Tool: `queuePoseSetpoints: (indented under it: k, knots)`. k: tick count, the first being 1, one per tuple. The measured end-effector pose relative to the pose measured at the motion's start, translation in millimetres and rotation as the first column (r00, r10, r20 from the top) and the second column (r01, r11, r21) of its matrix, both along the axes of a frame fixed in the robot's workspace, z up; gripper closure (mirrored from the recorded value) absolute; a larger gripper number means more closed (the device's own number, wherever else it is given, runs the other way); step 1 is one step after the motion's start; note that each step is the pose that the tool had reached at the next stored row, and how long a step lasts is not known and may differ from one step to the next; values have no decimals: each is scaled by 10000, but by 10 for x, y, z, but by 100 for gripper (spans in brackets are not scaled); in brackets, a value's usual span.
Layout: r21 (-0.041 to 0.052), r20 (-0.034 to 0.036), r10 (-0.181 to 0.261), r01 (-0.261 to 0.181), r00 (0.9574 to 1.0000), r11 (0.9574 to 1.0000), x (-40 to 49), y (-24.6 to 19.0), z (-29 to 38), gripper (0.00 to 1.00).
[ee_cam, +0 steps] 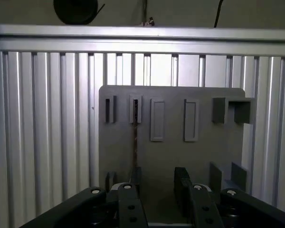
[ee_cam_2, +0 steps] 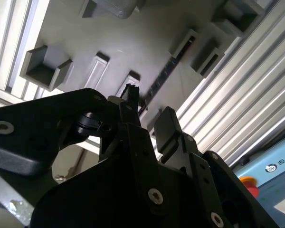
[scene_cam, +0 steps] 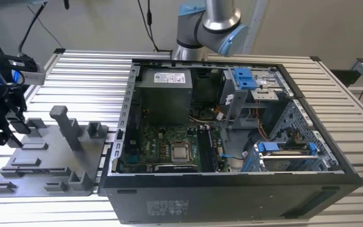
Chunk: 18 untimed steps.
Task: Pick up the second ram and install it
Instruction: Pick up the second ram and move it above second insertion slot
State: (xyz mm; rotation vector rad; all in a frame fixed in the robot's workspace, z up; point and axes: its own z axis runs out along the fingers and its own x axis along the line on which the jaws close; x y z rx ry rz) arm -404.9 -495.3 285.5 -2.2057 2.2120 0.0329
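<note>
The second ram point(ee_cam: 134, 142) is a thin dark stick standing on its edge in slots of the grey fixture plate point(ee_cam: 199, 156). In the second wrist view the ram point(ee_cam_2: 164, 71) runs as a dark notched strip toward my fingers. My gripper point(ee_cam: 157, 183) is open well above the plate, and the ram's near end lies below the fingertips point(ee_cam_2: 167, 121), nearer to one of them. In the exterior view my gripper point(scene_cam: 2, 135) hangs over the fixture plate point(scene_cam: 49, 161) at the exterior view's left, outside the computer case.
The open computer case point(scene_cam: 232, 189) stands to the exterior view's right of the plate, with its motherboard point(scene_cam: 162, 142) and silver processor point(scene_cam: 181, 152) exposed. A grey upright post point(scene_cam: 64, 125) and several small holders rise from the plate. The ribbed metal table point(scene_cam: 87, 85) lies underneath.
</note>
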Motion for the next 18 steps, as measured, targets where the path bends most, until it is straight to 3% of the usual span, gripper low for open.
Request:
queuePoseSetpoints:
  k: [18]
  knots:
    - [-9, -12, 181, -181, 9998, 9998, 0, -39, -293, 58]
